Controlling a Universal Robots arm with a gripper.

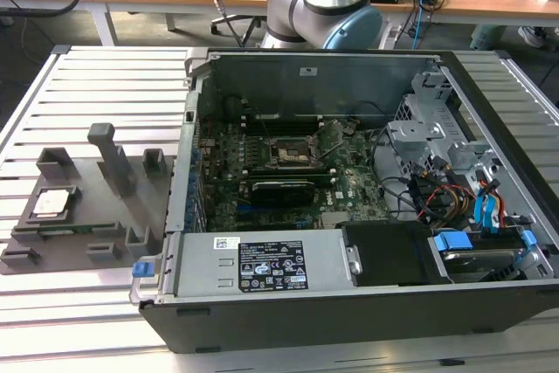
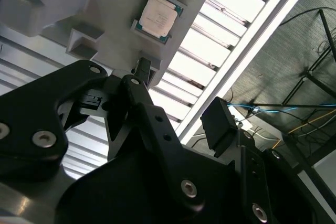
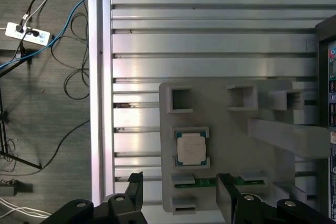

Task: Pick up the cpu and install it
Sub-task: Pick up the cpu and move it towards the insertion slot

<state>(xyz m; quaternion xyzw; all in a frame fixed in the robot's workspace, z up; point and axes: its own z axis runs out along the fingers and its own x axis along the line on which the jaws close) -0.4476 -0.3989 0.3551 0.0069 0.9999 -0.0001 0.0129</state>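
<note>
CPU (image 1: 51, 203) location: the chip lies flat, metal top up, in a shallow square pocket of the grey tray (image 1: 92, 216), which rests on the slatted table (image 1: 113, 85) at the exterior view's left of the open computer case (image 1: 349, 303). The black socket (image 1: 286, 153) sits on the board inside that case, well apart from the chip toward the exterior view's right. Gripper (image 3: 181, 192) state: both fingers stand wide apart and nothing is between them. In the first wrist view the CPU (image 3: 191, 148) lies ahead of the fingertips and close to the centre line of the gap between them, clear of both fingers and touching neither. The chip is square, so it has no long axis; its edges run square to the tray (image 3: 220, 124) and, by judgement, one pair of edges is roughly parallel to the line joining the two fingers. In the second wrist view the CPU (image 2: 159, 18) appears beyond the near finger of the gripper (image 2: 181, 95), again with open space between chip and finger. By judgement the gripper hangs above the tray rather than at the chip's level; the chip is not yet grasped, and the pick-up step is not yet done.
</note>
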